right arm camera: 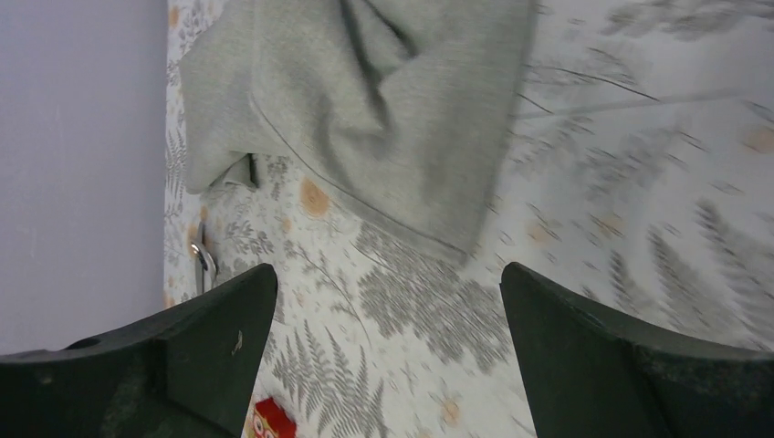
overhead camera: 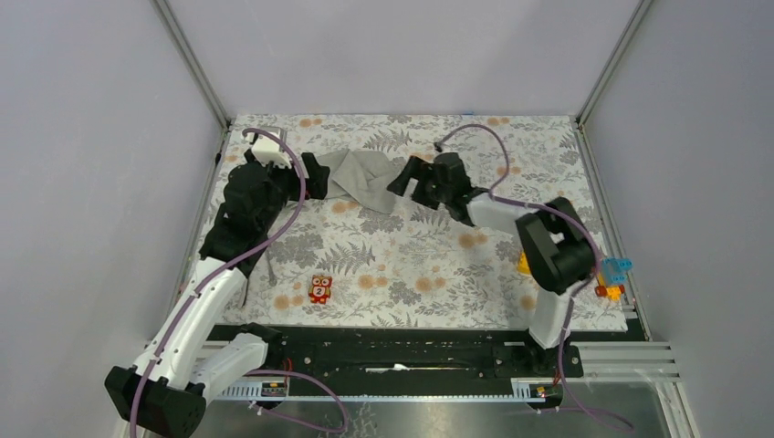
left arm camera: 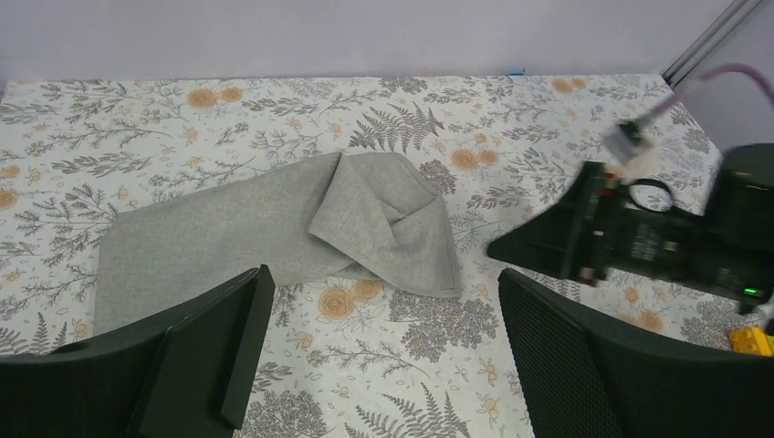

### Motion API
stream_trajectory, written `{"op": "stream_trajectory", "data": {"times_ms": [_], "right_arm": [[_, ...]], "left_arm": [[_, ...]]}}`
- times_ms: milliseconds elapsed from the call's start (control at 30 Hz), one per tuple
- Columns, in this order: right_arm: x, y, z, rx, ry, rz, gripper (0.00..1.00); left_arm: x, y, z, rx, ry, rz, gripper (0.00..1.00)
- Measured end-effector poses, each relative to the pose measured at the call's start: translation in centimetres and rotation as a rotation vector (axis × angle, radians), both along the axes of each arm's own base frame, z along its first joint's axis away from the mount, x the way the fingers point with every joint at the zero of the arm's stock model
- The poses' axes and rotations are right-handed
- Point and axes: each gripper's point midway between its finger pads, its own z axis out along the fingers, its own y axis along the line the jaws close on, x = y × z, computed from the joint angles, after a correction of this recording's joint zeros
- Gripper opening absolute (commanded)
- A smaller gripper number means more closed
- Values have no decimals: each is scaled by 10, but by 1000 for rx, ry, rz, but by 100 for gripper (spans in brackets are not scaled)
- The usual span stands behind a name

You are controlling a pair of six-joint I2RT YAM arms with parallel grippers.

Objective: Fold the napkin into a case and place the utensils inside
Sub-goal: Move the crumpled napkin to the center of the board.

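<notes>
Gaping fully wide and gripping nothing: left hand (left arm camera: 379, 306) and right hand (right arm camera: 388, 292), poised at opposite ends of the crumpled napkin (left arm camera: 274, 228).

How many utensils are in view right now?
2. Two slim silver utensils lie on the floral cover beside the left arm, left of the red toy figure. Another may be hidden by that arm or under the napkin.

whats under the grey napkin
Only the floral table cover shows around the napkin, which lies crumpled with one end folded over itself. Whatever is beneath is hidden by the cloth. Two shiny utensils lie uncovered, apart from it, in the right wrist view.
</notes>
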Motion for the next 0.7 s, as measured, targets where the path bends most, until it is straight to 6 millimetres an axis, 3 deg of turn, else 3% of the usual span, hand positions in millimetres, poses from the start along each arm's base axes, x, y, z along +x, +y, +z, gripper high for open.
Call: {"op": "stream_trajectory", "data": {"times_ms": [200,333,433,533,633,700], "right_arm": [[30,79,-4,-33,-54,118,97],[37,109,-3,-169,-127,122,97],[39,128,-13,-286,-141,96,97],[32,132,-37,-389,-124,85,97],[23,119,-64,-491,-74,80,97],[24,109,-73,-534,-62,60,85]], "left_arm": [[4,-2,-5,3,12,-5,99],[8,-3,-13,11,35,-4,99],[10,-4,-17,13,47,-4,99],[12,-5,-22,17,62,-4,99],[15,-6,-28,23,81,-3,99],[17,-7,-33,27,93,-3,99]]}}
